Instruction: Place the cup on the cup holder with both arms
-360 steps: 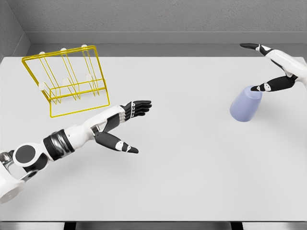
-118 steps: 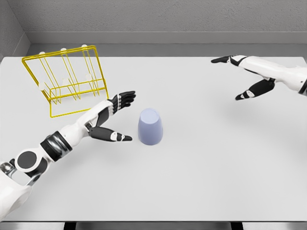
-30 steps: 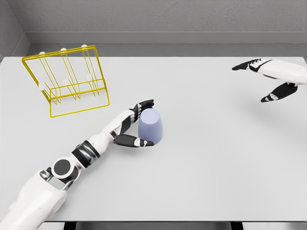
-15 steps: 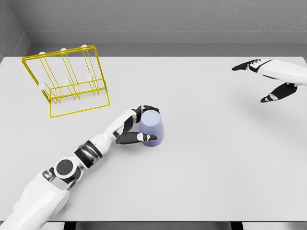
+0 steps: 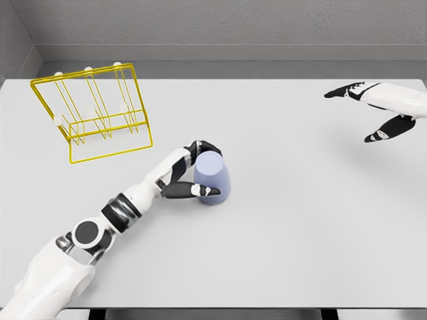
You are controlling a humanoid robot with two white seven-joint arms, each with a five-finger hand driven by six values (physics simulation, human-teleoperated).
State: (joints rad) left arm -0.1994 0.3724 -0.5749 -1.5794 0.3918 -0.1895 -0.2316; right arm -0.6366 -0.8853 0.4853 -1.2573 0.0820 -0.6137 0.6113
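Cup (image 5: pixel 213 177): lavender, mouth-down, held just above the white table (image 5: pixel 280 227) near its centre. Its left flank is being covered by the left hand (image 5: pixel 189 172), so that side of the wall is hidden.

Left hand: fingers (image 5: pixel 205 147) are wrapped round the cup's top, thumb pressing low across its front. Compared with a second ago, when the fingers were only lying alongside, they are now closed on the cup. The arm is running off toward 7 o'clock, its shoulder cut by the bottom edge.

Right hand (image 5: pixel 373 110): hanging above the table at 2 o'clock from the cup, well apart, fingers spread wide and holding nothing; forearm cut by the right edge; barely shifted since half a second ago.

Cup holder (image 5: pixel 93 110): yellow wire rack, at 10 o'clock from the cup; its pegs are hard to make out.
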